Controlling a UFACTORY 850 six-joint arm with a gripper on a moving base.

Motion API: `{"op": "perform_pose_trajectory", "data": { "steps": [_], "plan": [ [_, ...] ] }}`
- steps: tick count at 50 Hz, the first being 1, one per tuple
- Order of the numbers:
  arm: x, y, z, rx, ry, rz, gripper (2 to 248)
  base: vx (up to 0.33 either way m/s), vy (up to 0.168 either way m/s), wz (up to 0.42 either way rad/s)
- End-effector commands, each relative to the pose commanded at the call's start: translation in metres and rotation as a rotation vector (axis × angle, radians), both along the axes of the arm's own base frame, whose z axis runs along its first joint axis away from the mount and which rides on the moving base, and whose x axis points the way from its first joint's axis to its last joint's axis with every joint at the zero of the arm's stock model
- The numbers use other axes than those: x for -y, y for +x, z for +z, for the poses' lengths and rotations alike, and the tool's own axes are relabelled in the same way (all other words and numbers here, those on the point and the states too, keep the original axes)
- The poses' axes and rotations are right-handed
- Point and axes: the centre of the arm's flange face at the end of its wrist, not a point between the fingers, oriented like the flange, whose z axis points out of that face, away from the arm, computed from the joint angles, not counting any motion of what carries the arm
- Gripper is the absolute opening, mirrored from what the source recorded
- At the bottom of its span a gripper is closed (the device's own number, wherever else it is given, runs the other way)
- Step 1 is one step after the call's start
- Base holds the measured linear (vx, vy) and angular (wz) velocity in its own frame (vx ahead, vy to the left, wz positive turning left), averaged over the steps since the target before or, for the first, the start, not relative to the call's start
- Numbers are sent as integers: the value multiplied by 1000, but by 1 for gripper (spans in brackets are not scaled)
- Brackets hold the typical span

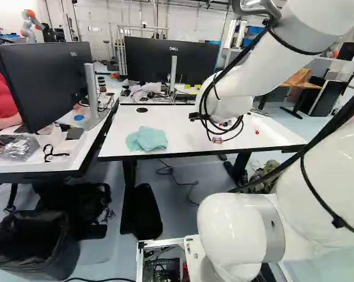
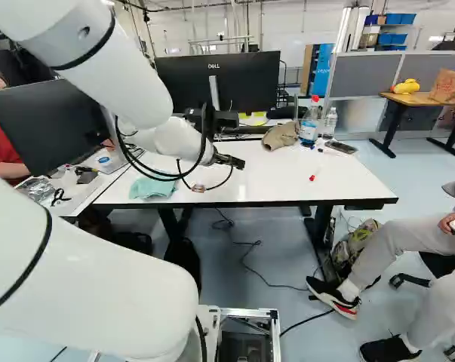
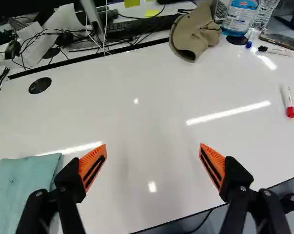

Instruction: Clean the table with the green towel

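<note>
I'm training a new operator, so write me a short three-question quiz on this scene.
1. True or false: the claw is open.

2. Where is the green towel?
a) in the bin
b) on the white table
c) in the claw

3. Fill in the colour: the marker farthest from the bottle of blue liquid has a ___ cap.

Key: 1 true; 2 b; 3 red.

Table [image 3: 147, 126] open across its middle, hat [image 3: 201, 30] and bottle [image 3: 239, 17] obstructing beyond
</note>
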Motion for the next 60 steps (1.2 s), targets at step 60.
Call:
{"op": "perform_pose_trajectory", "data": {
  "steps": [60],
  "plan": [
    [-34,-54,-65,248,-90,141,247,0,0,0]
  ]
}}
